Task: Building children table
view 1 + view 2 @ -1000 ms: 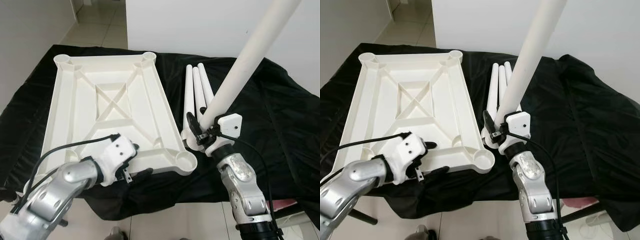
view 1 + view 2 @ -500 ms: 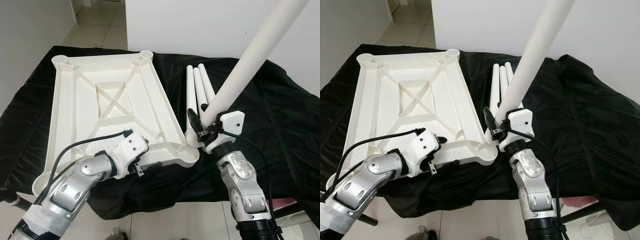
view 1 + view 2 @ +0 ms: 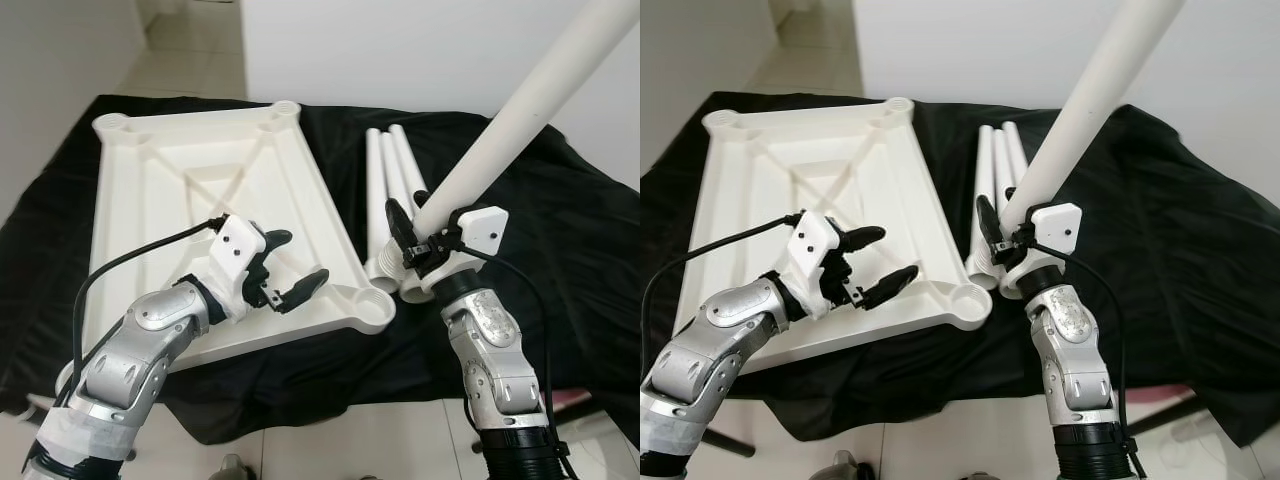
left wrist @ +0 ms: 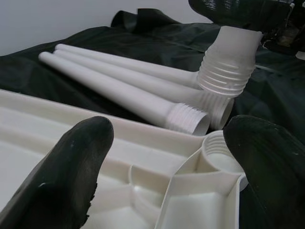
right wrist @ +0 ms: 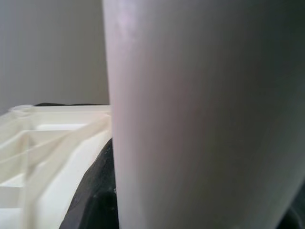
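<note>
A white tabletop (image 3: 150, 200) lies underside up on the black cloth, its ribs and corner sockets showing. My left gripper (image 3: 298, 260) hovers open just above its near right part, a short way from the corner socket (image 3: 372, 303), fingers (image 4: 76, 171) wide apart and nothing between them. My right gripper (image 3: 424, 238) is shut on a white leg (image 3: 520, 110) that tilts up and to the right. The leg's threaded end (image 4: 228, 62) hangs low, just right of that socket. Three more legs (image 3: 385, 190) lie side by side on the cloth behind it.
The black cloth (image 3: 560, 230) covers the whole work table and hangs over its near edge. The tabletop's near left corner (image 3: 75, 375) reaches that edge. A white wall (image 3: 420, 50) stands behind, with tiled floor (image 3: 190, 40) at the back left.
My left gripper has come off the tabletop's near edge, risen over the near right part and opened. The tabletop has turned slightly. The held leg has shifted a little right.
</note>
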